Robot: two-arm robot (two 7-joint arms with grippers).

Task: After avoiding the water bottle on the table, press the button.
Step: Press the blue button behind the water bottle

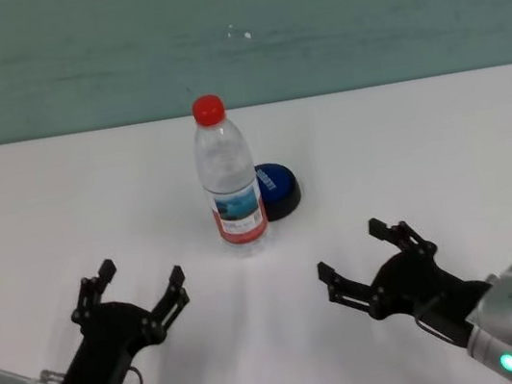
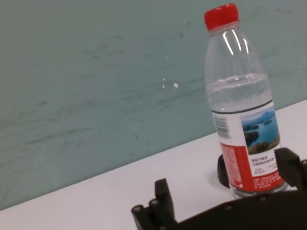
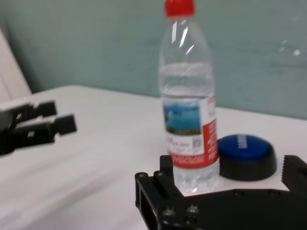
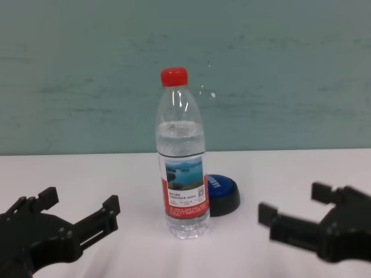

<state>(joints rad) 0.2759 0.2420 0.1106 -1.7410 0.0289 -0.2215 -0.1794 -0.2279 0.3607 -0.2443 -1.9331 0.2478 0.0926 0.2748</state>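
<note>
The water bottle [image 1: 229, 172] is standing upright near the middle of the counter [image 1: 443, 143], screening the button [image 1: 278, 188], which is sitting just behind it and to its right, so the right gripper [image 1: 366, 257], its jaws spread and empty, would probably do best swinging wide around the bottle's right side and coming down on the blue dome from above. The left gripper [image 1: 139, 286] is hovering over the near left part of the counter, jaws spread too. The white counter is running back to a teal wall [image 1: 354, 11] along its far edge.
</note>
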